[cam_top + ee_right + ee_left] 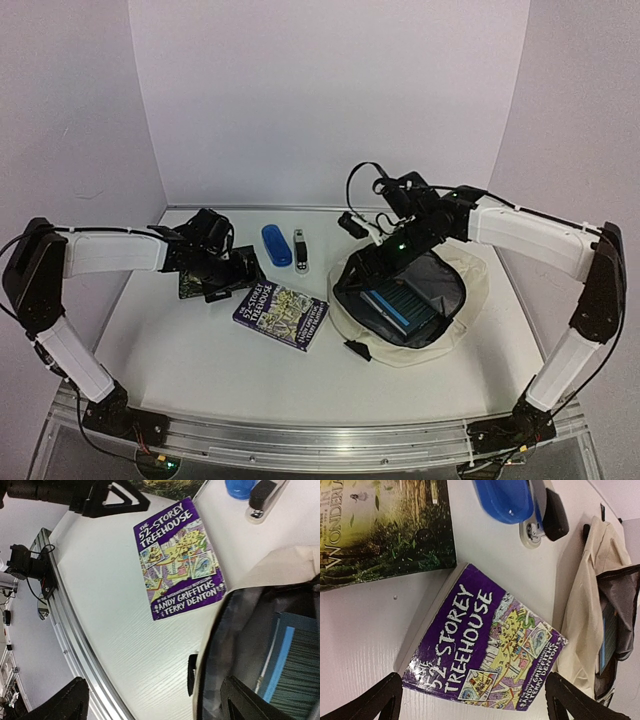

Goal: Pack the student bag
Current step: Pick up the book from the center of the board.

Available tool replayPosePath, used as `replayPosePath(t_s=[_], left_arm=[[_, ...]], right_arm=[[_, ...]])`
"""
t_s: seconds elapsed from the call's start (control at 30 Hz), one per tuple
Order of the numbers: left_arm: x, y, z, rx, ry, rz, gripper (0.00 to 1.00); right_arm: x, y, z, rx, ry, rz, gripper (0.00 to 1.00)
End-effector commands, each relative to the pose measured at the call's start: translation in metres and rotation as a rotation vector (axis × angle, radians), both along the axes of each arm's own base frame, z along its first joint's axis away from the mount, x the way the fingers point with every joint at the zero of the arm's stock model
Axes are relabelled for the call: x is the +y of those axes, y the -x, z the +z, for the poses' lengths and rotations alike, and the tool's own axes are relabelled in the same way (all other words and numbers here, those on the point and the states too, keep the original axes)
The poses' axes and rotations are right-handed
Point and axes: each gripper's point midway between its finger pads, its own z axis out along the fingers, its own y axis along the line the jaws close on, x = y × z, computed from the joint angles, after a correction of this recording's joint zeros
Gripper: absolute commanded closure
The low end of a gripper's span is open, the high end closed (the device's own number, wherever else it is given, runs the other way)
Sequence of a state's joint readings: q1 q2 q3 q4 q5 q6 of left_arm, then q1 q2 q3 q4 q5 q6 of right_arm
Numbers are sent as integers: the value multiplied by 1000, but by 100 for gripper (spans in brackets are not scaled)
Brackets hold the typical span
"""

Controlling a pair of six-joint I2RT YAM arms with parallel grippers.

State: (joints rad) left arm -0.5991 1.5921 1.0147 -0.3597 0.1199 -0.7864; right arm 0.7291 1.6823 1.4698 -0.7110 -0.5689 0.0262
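1. The student bag lay on the right half of the white table, in front of the right arm. Its mouth was pulled wide open, and the dark grey lining showed inside the cream fabric.
2. A flat blue item with fine lines across it rested inside the bag, against the lining.
3. The right gripper hung over the bag's left rim with its fingers spread wide and nothing between them, gripping nothing.
4. A purple book titled "The 52-Storey Treehouse" lay flat and cover up on the table, just left of the bag and touching it.
5. The left gripper hovered above the purple book, its jaws wide apart and empty.
6. A green-covered book lay just beside the purple book's far corner, partly under the left arm in the top view. Whether the two books touched could not be told.
7. Near the back of the table, between the two arms, a blue oval object and a black-and-silver stapler sat side by side.
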Motion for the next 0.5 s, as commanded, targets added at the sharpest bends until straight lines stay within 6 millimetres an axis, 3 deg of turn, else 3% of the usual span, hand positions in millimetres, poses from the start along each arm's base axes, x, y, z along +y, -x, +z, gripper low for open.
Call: replayPosePath(t_s=[0.0, 0.27, 0.47], left_arm=[[-15, -5, -7, 0, 20, -82, 0], [-16, -16, -14, 3, 15, -96, 0], [-20, -26, -25, 12, 52, -115, 0]], right_arm=[[32, 14, -24, 48, -5, 49, 10], [69, 26, -76, 70, 78, 80, 12], [80, 15, -109, 91, 135, 18, 15]])
